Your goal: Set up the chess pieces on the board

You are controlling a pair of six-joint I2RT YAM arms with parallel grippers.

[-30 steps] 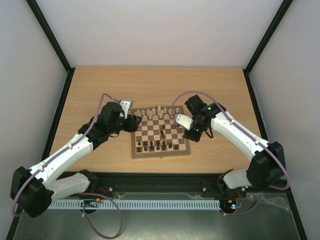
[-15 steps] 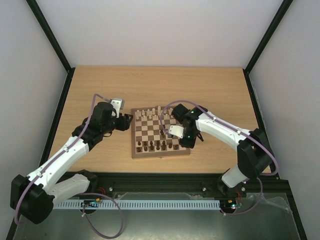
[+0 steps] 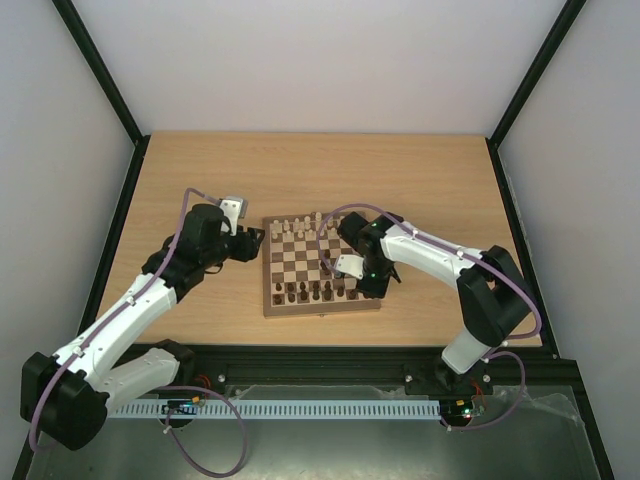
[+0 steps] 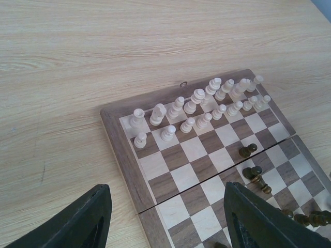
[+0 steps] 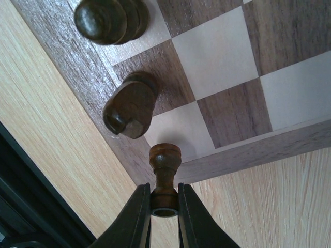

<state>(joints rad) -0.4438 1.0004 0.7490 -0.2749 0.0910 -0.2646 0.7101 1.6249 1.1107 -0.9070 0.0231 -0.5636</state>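
We find the board [image 3: 320, 309] lying flat, opened out. Its two far rows hold the cream pieces [image 4: 196, 111], all upright. Most dark pieces [image 3: 315, 291] stand in the near row, with a few mid-board. One dark rook [image 5: 165, 163] is pinched over a cream corner square.

I'm on the board [image 3: 320, 310] now: dark brown and cream squares in a checker pattern, framed by a brown wood-grain border. On the left wrist feed the cream pieces [image 4: 198, 95] read pale ivory, nearly white on top. The dark pieces [image 5: 130, 106] come through deep glossy brown, and the held piece [image 5: 165, 157] at my right end effector [image 5: 165, 194] looks a warmer reddish brown. The tabletop [image 3: 300, 170] is light oak with fine streaked grain. My left arm [image 3: 130, 310] and right arm [image 3: 440, 262] are white with black joints, with purple cables [image 3: 187, 205] looping over them. The fingers [image 4: 85, 219] of my left end effector [image 4: 166, 196] show matte black. The walls [image 3: 320, 60] are pale grey and the frame [image 3: 103, 75] is black.
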